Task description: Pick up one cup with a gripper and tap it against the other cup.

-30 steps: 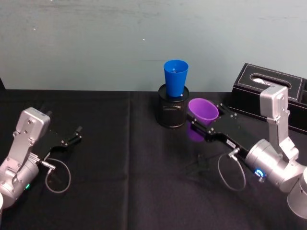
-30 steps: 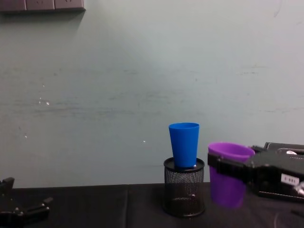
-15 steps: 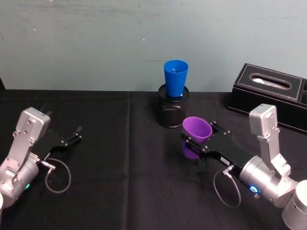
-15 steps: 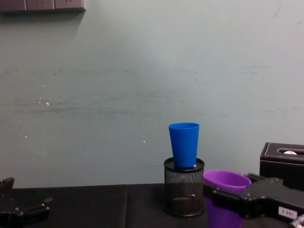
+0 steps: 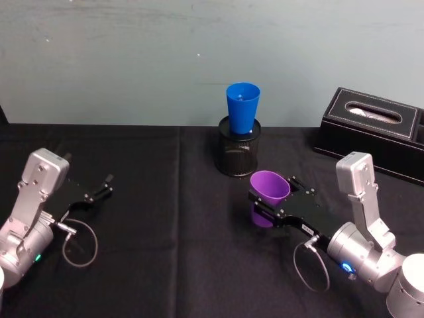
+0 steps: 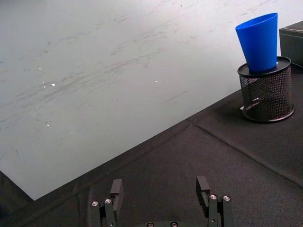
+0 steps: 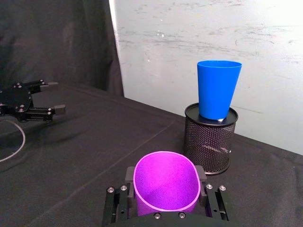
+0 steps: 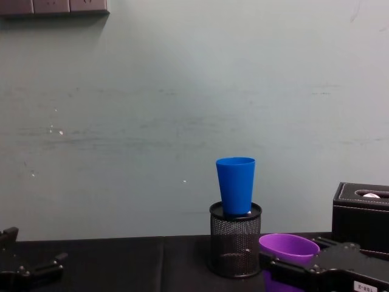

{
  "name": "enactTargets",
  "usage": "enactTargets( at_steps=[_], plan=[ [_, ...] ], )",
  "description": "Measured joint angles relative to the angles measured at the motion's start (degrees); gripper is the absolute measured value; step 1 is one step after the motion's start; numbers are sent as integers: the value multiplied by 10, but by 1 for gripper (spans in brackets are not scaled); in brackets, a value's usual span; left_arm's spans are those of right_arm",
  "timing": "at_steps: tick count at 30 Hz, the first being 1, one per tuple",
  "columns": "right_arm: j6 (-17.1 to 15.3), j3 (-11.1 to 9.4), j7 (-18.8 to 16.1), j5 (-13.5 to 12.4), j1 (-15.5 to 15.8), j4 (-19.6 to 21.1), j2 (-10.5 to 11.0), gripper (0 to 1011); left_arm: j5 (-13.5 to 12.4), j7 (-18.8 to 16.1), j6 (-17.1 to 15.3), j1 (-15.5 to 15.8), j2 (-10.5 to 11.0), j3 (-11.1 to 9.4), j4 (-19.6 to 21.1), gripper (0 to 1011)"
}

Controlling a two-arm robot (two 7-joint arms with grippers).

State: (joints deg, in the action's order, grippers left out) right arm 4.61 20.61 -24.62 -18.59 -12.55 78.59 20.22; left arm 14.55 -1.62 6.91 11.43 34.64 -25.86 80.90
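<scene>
1. So the biggest thing is the counter, covered in black cloth, with a pale wall behind it.
2. Next is a black box at the far right of the counter, well apart from both cups.
3. Right gripper reaches in from the right side. Its jaws are clamped on the purple cup, 1 finger on each side of the cup just below the rim.
4. Left gripper sits low at the left of the counter, well away from the cups. Its jaws are spread wide with nothing between them.
5. Black mesh pen holder stands upside down near the back middle of the counter.
6. Blue cup stands upright on top of the pen holder, mouth up, with all of it above the holder.
7. Purple cup is in the right gripper, just in front of the pen holder and a bit to its right. It's tipped slightly and sits lower than the blue cup, and the 2 cups aren't touching. Can't tell if its base is resting on the cloth.
</scene>
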Motion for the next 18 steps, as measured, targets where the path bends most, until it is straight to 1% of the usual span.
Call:
enactTargets(
  at_steps=[18],
  plan=[
    [0,-1,0,-1,1,5,1,735,0,0,0,0,0,0,0,1011]
  ],
)
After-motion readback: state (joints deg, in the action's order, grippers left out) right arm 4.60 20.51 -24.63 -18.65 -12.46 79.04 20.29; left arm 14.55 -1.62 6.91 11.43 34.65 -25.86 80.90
